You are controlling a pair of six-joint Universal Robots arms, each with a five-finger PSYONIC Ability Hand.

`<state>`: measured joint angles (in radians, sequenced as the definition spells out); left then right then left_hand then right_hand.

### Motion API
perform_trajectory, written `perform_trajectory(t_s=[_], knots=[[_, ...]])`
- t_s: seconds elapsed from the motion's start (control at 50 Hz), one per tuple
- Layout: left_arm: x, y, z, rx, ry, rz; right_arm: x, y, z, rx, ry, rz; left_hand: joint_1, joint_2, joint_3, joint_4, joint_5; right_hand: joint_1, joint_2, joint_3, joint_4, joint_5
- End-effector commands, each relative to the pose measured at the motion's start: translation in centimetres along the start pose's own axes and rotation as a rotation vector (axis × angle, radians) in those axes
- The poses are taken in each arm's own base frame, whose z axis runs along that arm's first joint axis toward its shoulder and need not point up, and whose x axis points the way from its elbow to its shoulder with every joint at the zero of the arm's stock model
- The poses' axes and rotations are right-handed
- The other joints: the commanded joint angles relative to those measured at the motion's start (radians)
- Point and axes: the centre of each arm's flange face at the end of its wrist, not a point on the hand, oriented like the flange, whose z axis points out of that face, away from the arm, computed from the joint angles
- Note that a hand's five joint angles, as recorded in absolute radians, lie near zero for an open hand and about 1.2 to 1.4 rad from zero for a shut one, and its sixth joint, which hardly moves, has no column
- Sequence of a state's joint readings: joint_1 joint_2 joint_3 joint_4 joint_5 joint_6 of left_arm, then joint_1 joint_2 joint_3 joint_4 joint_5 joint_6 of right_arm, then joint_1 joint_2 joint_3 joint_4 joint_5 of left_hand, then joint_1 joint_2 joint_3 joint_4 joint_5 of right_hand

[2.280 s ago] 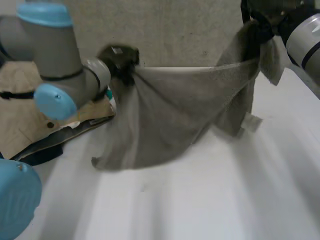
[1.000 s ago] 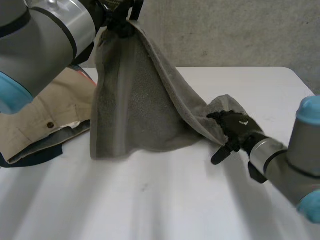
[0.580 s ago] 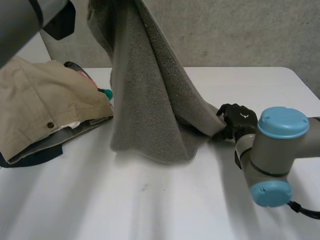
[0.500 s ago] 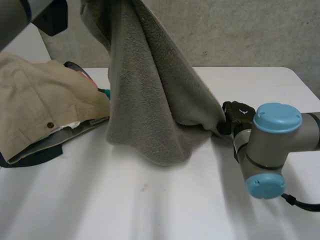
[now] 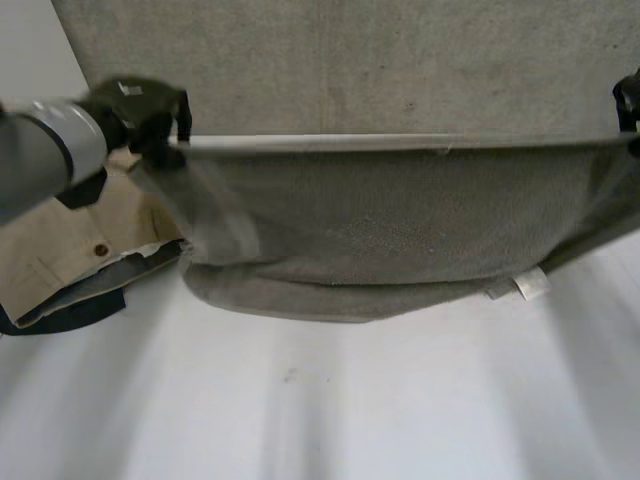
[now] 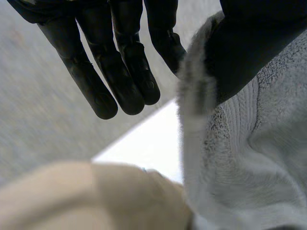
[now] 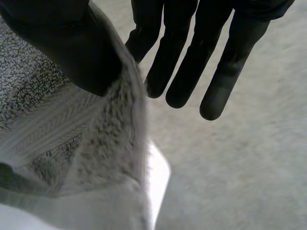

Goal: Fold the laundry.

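The left hand, at the upper left of the head view, has one top corner of the grey towel in a pinch. Its own wrist view shows the thumb pressed onto the towel's hem opposite the index finger, while the other three fingers reach out straight and free, touching nothing. The grey left arm comes in from the left edge, with the hand raised above the bench.

The right hand, at the far right edge of the head view and at about the same height, pinches the opposite top corner. In its wrist view the thumb lies on the cloth at the hem, the index finger bends behind the towel's edge, and the remaining three fingers are straight, spread a little and clear of the towel.

Between the two hands the towel is pulled wide, its top edge a taut, nearly level line across the upper part of the frame. The cloth hangs down from that line like a curtain, and its lower edge sags onto the white bench across the middle of the frame. A small white label shows at the lower right of the towel.

At the left edge of the frame, just beside the towel, beige trousers lie in a heap on a dark garment.
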<state>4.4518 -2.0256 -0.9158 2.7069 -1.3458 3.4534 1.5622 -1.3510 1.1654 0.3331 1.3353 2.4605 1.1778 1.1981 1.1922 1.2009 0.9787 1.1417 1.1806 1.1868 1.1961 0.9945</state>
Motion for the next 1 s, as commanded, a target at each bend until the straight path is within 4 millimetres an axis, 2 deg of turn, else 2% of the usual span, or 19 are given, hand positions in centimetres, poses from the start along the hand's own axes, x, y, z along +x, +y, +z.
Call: perform_trajectory(t_s=[0.02,0.1,0.16,0.22,0.26,0.28,0.32,0.34,0.42,0.48,0.56,0.62,0.72,0.74,0.8,0.82,0.88,0.9,1.0], knots=[[0.5,5.0,4.6,-0.100,0.050,-0.006,-1.9,2.4,1.6,-0.063,-0.151,-0.071,0.218,0.198,0.204,0.195,0.243,0.255,0.216,0.209,0.200,0.227],[0.2,4.7,7.4,-0.014,0.051,0.039,-3.2,2.8,4.2,-0.048,-0.152,-0.104,0.218,0.198,0.204,0.195,0.243,0.255,0.216,0.209,0.200,0.227],[-0.7,1.8,9.5,0.179,0.019,0.100,-3.4,1.3,6.8,0.033,-0.077,-0.110,0.218,0.198,0.204,0.195,0.243,0.255,0.216,0.209,0.200,0.227],[-2.3,-2.4,10.6,0.421,-0.069,0.164,-1.6,-1.1,9.4,0.154,0.100,-0.090,0.218,0.198,0.204,0.195,0.243,0.255,0.216,0.209,0.200,0.227],[-3.2,-4.8,10.6,0.549,-0.129,0.187,-0.1,-2.4,10.4,0.230,0.205,-0.066,0.218,0.198,0.204,0.195,0.243,0.255,0.216,0.209,0.200,0.227],[-4.1,-7.1,10.1,0.671,-0.190,0.197,1.4,-4.1,11.0,0.321,0.308,-0.028,0.218,0.198,0.204,0.195,0.243,0.255,0.216,0.209,0.200,0.227],[-4.9,-9.2,9.5,0.778,-0.246,0.191,2.9,-5.7,11.0,0.411,0.397,0.022,0.218,0.198,0.204,0.195,0.243,0.255,0.216,0.209,0.200,0.227],[-5.6,-10.9,8.6,0.870,-0.290,0.171,3.5,-6.4,10.9,0.451,0.432,0.050,0.218,0.198,0.204,0.195,0.243,0.255,0.216,0.209,0.200,0.227],[-6.2,-14.0,6.8,1.024,-0.313,0.103,5.6,-9.4,9.8,0.667,0.543,0.163,0.218,0.198,0.204,0.195,0.243,0.255,0.216,0.209,0.200,0.227],[-6.1,-14.6,6.2,1.051,-0.283,0.059,5.5,-10.3,9.2,0.725,0.547,0.173,0.218,0.198,0.204,0.195,0.243,0.255,0.216,0.209,0.200,0.227],[-5.8,-13.7,6.7,1.009,-0.236,0.006,4.4,-10.0,9.0,0.719,0.490,0.157,0.218,0.198,0.204,0.195,0.243,0.255,0.216,0.209,0.200,0.227],[-5.9,-12.2,7.6,0.961,-0.227,-0.009,3.5,-8.8,9.3,0.685,0.450,0.153,0.218,0.198,0.204,0.195,0.243,0.255,0.216,0.209,0.200,0.227],[-5.9,-8.7,9.3,0.847,-0.221,-0.016,2.0,-5.4,10.4,0.561,0.384,0.157,0.218,0.198,0.204,0.195,0.243,0.255,0.216,0.209,0.200,0.227],[-5.5,-7.1,9.9,0.794,-0.211,-0.023,1.2,-4.0,10.7,0.508,0.355,0.162,0.218,0.198,0.204,0.195,0.243,0.255,0.216,0.209,0.200,0.227],[-4.7,-4.3,10.7,0.702,-0.183,-0.034,-0.4,-1.6,11.3,0.427,0.296,0.169,0.218,0.198,0.204,0.195,0.243,0.255,0.216,0.209,0.200,0.227],[-4.0,-2.2,11.1,0.637,-0.163,-0.040,-1.5,-0.1,11.4,0.374,0.253,0.175,0.218,0.198,0.204,0.195,0.243,0.255,0.216,0.209,0.200,0.227],[-2.9,0.9,11.5,0.540,-0.126,-0.045,-3.3,2.3,11.6,0.295,0.188,0.181,0.218,0.198,0.204,0.195,0.243,0.255,0.216,0.209,0.200,0.227],[-1.9,2.6,11.6,0.486,-0.097,-0.040,-4.4,3.8,11.5,0.245,0.150,0.187,0.218,0.198,0.204,0.195,0.243,0.255,0.216,0.209,0.200,0.227],[1.3,6.6,10.5,0.337,-0.010,-0.005,-7.4,7.8,10.5,0.095,0.045,0.167,0.218,0.198,0.204,0.195,0.243,0.255,0.216,0.209,0.200,0.227]])
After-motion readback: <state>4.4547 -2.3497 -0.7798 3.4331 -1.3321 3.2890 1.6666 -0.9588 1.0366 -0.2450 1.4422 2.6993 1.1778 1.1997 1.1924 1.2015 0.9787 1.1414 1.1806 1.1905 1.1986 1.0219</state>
